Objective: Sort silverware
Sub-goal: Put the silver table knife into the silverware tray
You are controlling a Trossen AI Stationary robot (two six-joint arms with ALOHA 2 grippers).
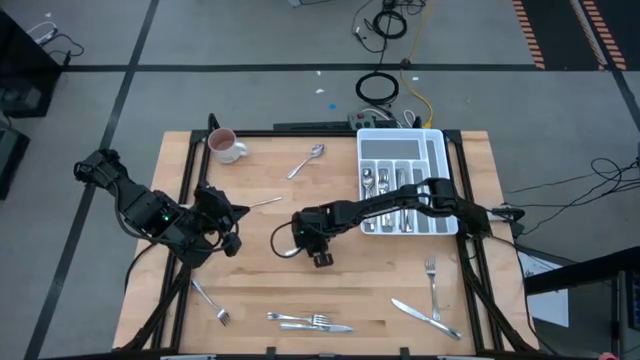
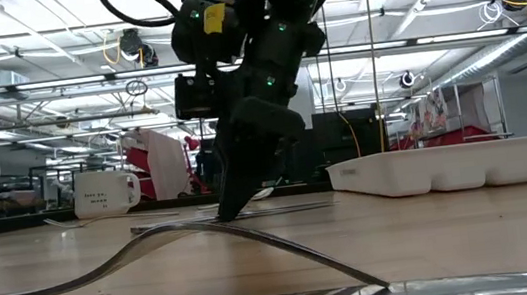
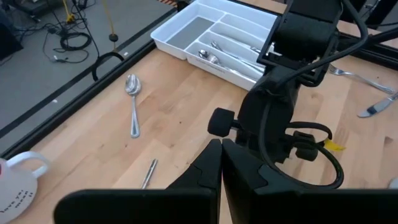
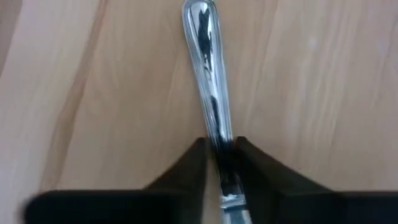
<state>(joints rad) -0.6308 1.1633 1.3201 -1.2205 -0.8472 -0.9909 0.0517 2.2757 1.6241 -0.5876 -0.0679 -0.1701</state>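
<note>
Silverware lies scattered on the wooden table: a spoon (image 1: 308,160), a fork (image 1: 210,300), a fork and knife together (image 1: 310,322), another fork (image 1: 432,280) and a knife (image 1: 425,315). Several more pieces lie in the white tray (image 1: 402,180). My right gripper (image 4: 222,163) stands at the table's middle, fingers pointing down, closing on one shiny piece (image 4: 208,68); the arm hides that piece in the high view. My left gripper (image 3: 221,163) hovers shut just left of it, beside a loose handle (image 3: 148,174). My right gripper has the piece's slim handle (image 4: 214,121) between its two fingers (image 4: 196,165), set back from the handle's rounded free end (image 4: 199,15). The fingers come from above and lie across the handle. The piece lies flat on the table (image 2: 251,212).
A white mug (image 1: 227,146) stands near the far left corner. The tray sits at the far right, under the right arm. The two arms are close together at mid-table. A curved fork (image 2: 205,245) lies near the low camera. Cables run over the floor beyond the far edge.
</note>
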